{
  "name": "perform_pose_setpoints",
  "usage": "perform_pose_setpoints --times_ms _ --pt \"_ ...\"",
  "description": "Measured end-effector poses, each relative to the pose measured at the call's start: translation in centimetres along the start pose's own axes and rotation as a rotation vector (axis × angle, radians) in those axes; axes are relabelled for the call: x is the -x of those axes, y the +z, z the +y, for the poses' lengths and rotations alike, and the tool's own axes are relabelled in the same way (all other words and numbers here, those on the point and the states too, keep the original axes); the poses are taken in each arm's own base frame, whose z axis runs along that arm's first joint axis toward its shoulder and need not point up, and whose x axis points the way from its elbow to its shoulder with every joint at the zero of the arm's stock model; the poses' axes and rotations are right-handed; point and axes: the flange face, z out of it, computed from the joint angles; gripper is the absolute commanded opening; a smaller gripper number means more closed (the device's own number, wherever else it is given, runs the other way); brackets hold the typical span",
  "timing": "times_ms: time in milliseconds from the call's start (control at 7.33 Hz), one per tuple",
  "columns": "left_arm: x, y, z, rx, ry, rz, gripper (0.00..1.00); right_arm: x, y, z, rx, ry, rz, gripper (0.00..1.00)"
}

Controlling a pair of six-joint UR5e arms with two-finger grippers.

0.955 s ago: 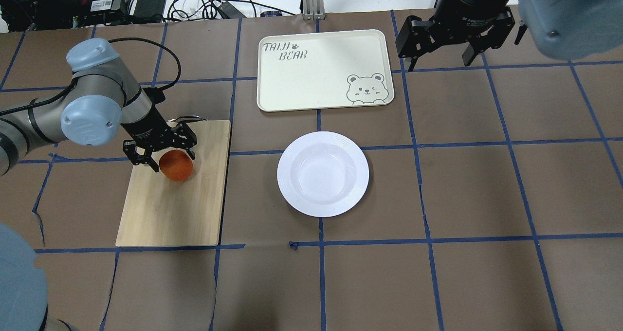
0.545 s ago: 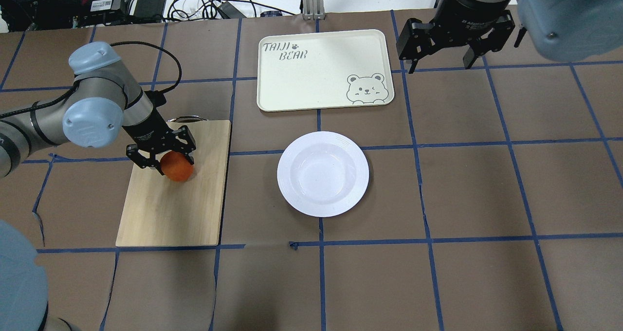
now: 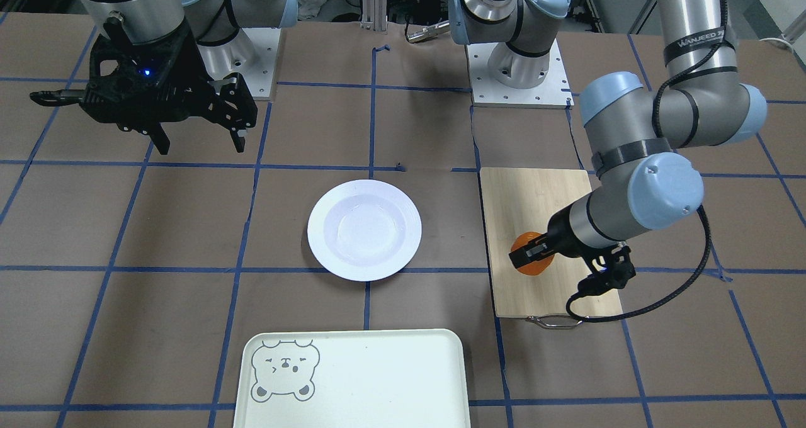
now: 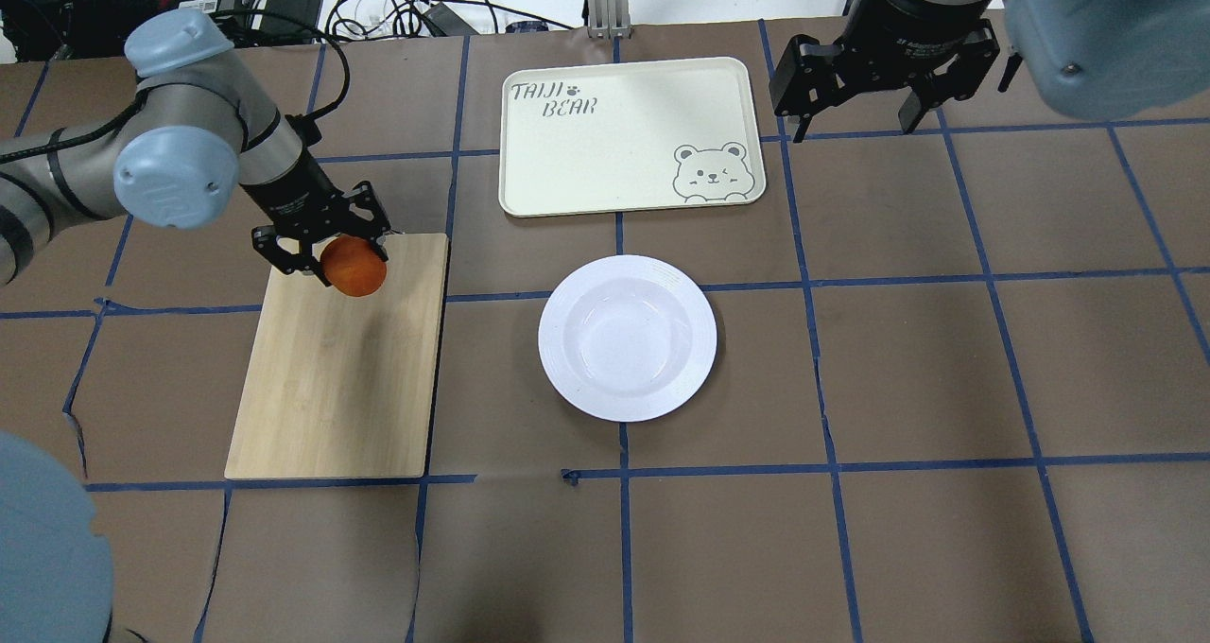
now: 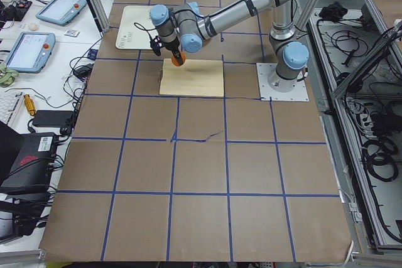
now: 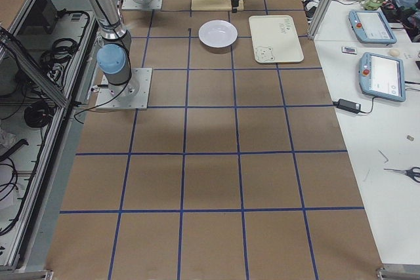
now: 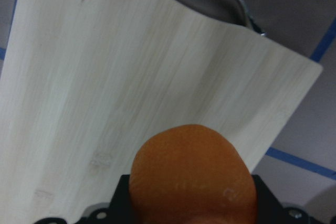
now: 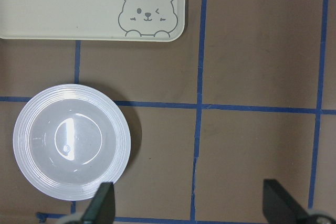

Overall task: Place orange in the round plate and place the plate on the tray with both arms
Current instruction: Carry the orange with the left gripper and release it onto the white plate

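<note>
My left gripper [image 4: 333, 257] is shut on the orange [image 4: 354, 266] and holds it in the air over the far end of the bamboo cutting board [image 4: 336, 388]. In the left wrist view the orange [image 7: 191, 174] fills the bottom, with the board [image 7: 105, 77] well below it. The empty white round plate [image 4: 627, 338] sits on the table's middle, right of the board. The pale tray [image 4: 629, 137] with the bear face lies beyond the plate. My right gripper [image 4: 855, 125] hangs open and empty, high up, beside the tray's right edge. The right wrist view shows the plate [image 8: 71, 148] and the tray's corner [image 8: 79, 3].
The cutting board's metal handle [image 3: 553, 322] points toward the far side of the table. Brown paper with a blue tape grid covers the table. Cables and boxes [image 4: 142, 5] lie past the far edge. Both arm bases [image 3: 519, 69] stand on the near side.
My left gripper, shut on the orange, has risen off the board and moved toward the board's far end. The right gripper has hardly moved. Plate and tray are unchanged.
</note>
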Motion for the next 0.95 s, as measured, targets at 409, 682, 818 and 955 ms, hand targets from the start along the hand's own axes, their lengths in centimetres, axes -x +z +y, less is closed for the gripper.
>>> perform_pose_setpoints --times_ms 409,682,818,955 --pt "-11.1 2.5 8.2 0.043 -0.014 0.065 0.00 0.0 0.1 0.0 0.000 -0.002 0.000 1.00" --pt "-15.4 5.4 12.8 0.086 0.015 0.066 0.61 0.0 0.1 0.0 0.001 -0.004 0.001 1.00" --pt "-16.8 6.4 14.2 0.093 0.030 0.068 1.00 0.0 0.0 0.0 0.000 -0.005 0.000 1.00" --pt "-17.6 7.0 14.8 0.087 0.043 0.076 1.00 0.0 0.0 0.0 -0.001 -0.006 0.001 1.00"
